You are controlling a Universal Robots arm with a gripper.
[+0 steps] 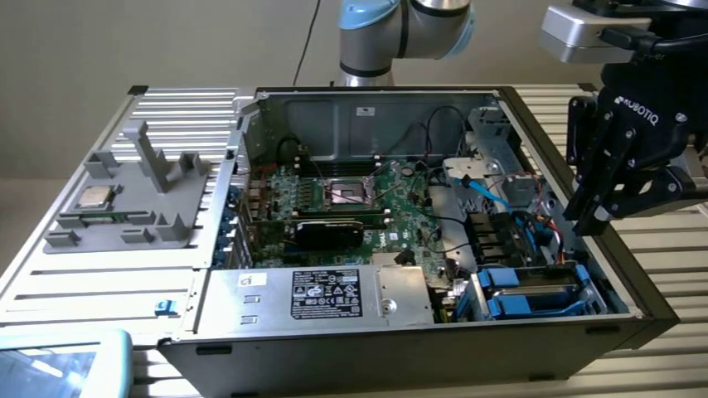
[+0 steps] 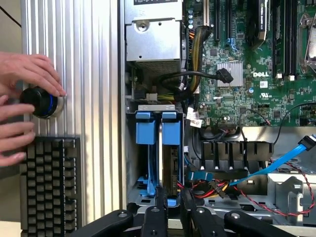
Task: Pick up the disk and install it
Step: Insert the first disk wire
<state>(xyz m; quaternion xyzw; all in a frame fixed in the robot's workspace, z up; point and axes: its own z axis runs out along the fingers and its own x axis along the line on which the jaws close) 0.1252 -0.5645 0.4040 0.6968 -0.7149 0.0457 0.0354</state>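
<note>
Robot gripper (image 1: 592, 220) hangs just above the side wall of the open computer case (image 1: 366, 344), fingers narrowly parted and gripping nothing; the blue-framed disk (image 2: 170, 134) stands on edge in a corner bay inside the case

ROBOTIQ on hand (image 1: 598, 217) black body; DELL in white on motherboard (image 2: 256, 94).

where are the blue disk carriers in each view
Exterior view: the blue disk carriers sit in the case's near corner bay, at the exterior view's right, beside the silver box.
Wrist view: the carriers stand side by side next to the silver box.
Shared landmark: the light blue cable.
</note>
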